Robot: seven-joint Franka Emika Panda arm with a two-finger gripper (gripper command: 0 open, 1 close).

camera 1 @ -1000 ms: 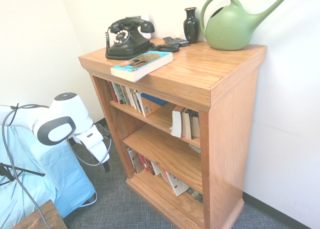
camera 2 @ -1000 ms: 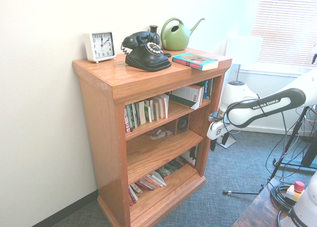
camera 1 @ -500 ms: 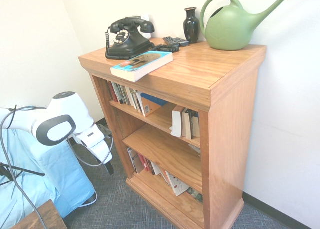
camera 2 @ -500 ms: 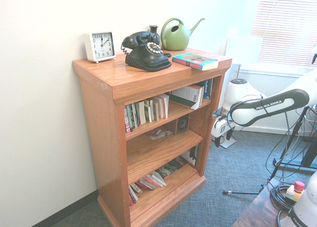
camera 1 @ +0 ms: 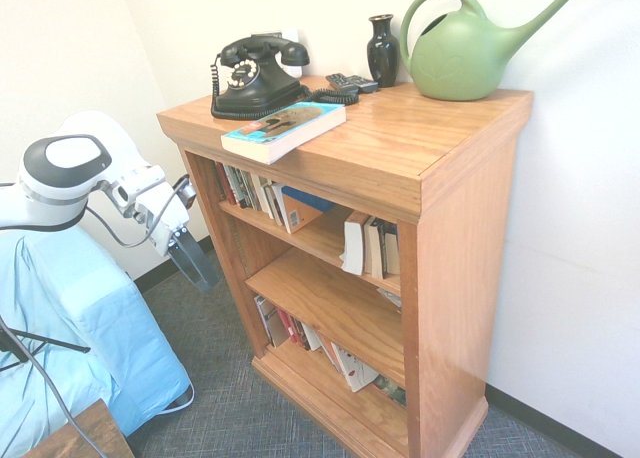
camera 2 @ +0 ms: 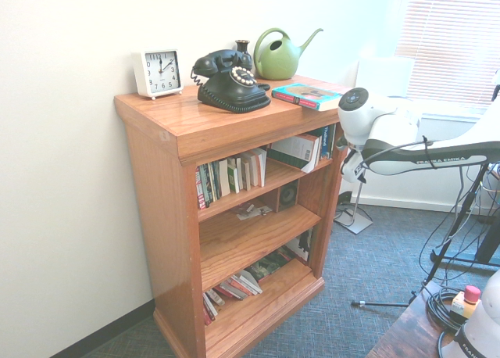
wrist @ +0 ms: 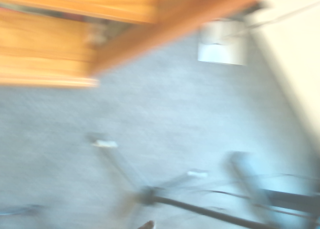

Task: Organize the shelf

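Observation:
The shelf (camera 1: pixel 455 238) is an orange-brown oak bookcase with three tiers, also in the second exterior view (camera 2: pixel 164 209). A teal-covered book (camera 1: pixel 285 128) lies flat on its top board near the front edge. Upright books (camera 2: pixel 230 174) fill the top tier, and toppled books (camera 2: pixel 242 284) lie on the bottom tier. My gripper (camera 1: pixel 193 266) hangs fingers-down beside the shelf's outer side panel, at the height of the top tier. It is open and holds nothing. In the second exterior view the gripper (camera 2: pixel 347 169) shows just past the shelf's side. The wrist view is blurred, showing shelf wood (wrist: pixel 75 39) and grey carpet (wrist: pixel 175 119).
On the top board stand a black rotary phone (camera 1: pixel 255 76), a black vase (camera 1: pixel 382 50), a green watering can (camera 1: pixel 465 53), a remote (camera 1: pixel 352 82) and a white clock (camera 2: pixel 158 73). A blue-covered object (camera 1: pixel 90 328) sits beside the arm.
The arm has swung up from about the height of the middle tier. The gripper has risen to the height of the top tier, close to the shelf's side panel.

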